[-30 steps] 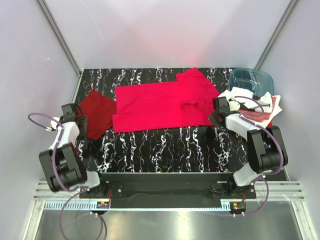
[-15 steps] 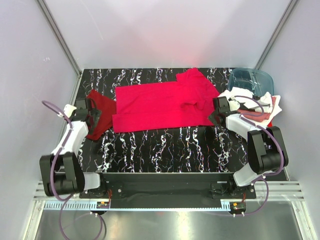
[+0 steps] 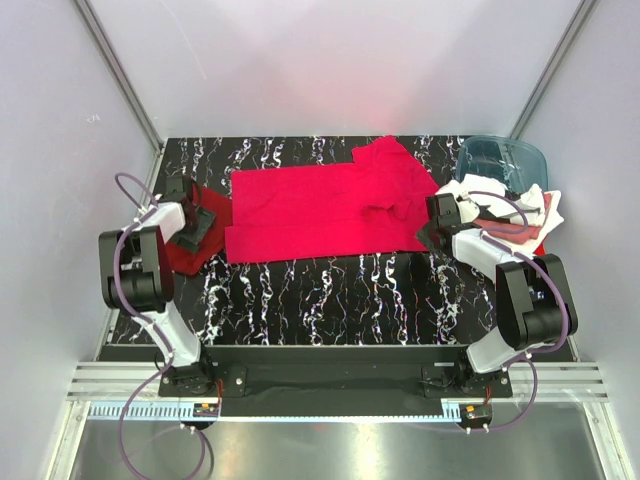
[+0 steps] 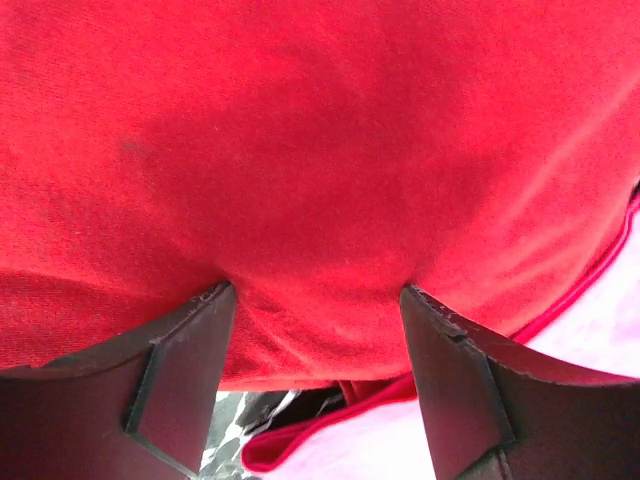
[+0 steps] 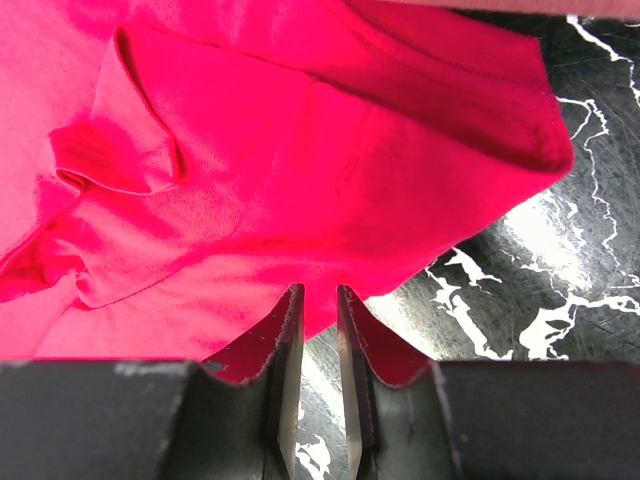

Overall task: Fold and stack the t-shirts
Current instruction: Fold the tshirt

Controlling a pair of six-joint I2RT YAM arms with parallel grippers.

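A bright crimson t-shirt [image 3: 320,212] lies spread flat across the middle of the black marbled table [image 3: 320,290]. To its left is a darker red t-shirt [image 3: 180,252]. My left gripper [image 3: 200,225] rests on that shirt, jaws open and wide apart. In the left wrist view the dark red cloth [image 4: 320,150] bulges between the fingertips [image 4: 185,345]. My right gripper [image 3: 430,235] is at the crimson shirt's near right corner. Its jaws [image 5: 318,295] are open by a narrow gap, with the crimson hem [image 5: 330,270] lying at their tips.
A heap of white and red t-shirts [image 3: 510,212] sits at the right edge, beside a translucent blue-teal tub [image 3: 500,160]. In the left wrist view a pale pink surface with a red hem [image 4: 420,440] shows below the dark red cloth. Grey walls enclose the table.
My left arm has swung from the table's left edge inward and away, onto the darker red t-shirt. The right arm and the crimson shirt have stayed put.
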